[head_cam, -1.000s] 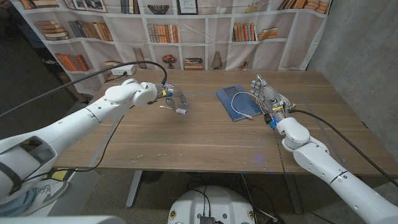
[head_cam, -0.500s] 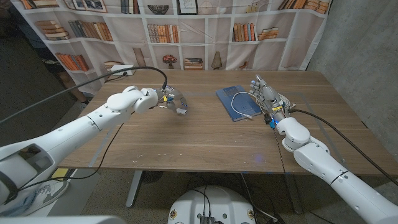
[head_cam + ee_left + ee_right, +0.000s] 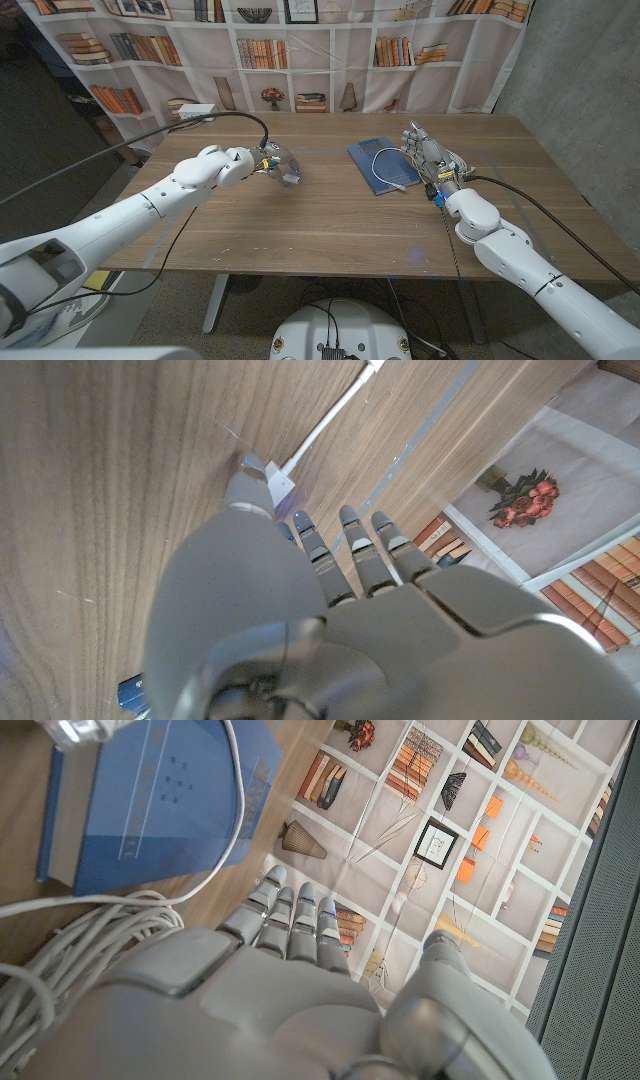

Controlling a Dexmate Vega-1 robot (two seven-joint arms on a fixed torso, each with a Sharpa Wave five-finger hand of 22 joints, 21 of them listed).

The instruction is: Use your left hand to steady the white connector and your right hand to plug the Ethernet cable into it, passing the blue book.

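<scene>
Steadying step – left hand (image 3: 278,165) touches white connector (image 3: 272,478), grip unclear; right hand (image 3: 428,152), empty and loosely spread at book's (image 3: 368,158) 3 o'clock, next must grasp Ethernet cable (image 3: 385,168).

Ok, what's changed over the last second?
The left robot hand has stayed almost in place, at the white connector; whether it grips it is unclear. The right robot hand, blue book and cable stayed put.

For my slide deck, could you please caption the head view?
Left hand reaches the white connector; right hand waits beside the blue book carrying the Ethernet cable.
</scene>
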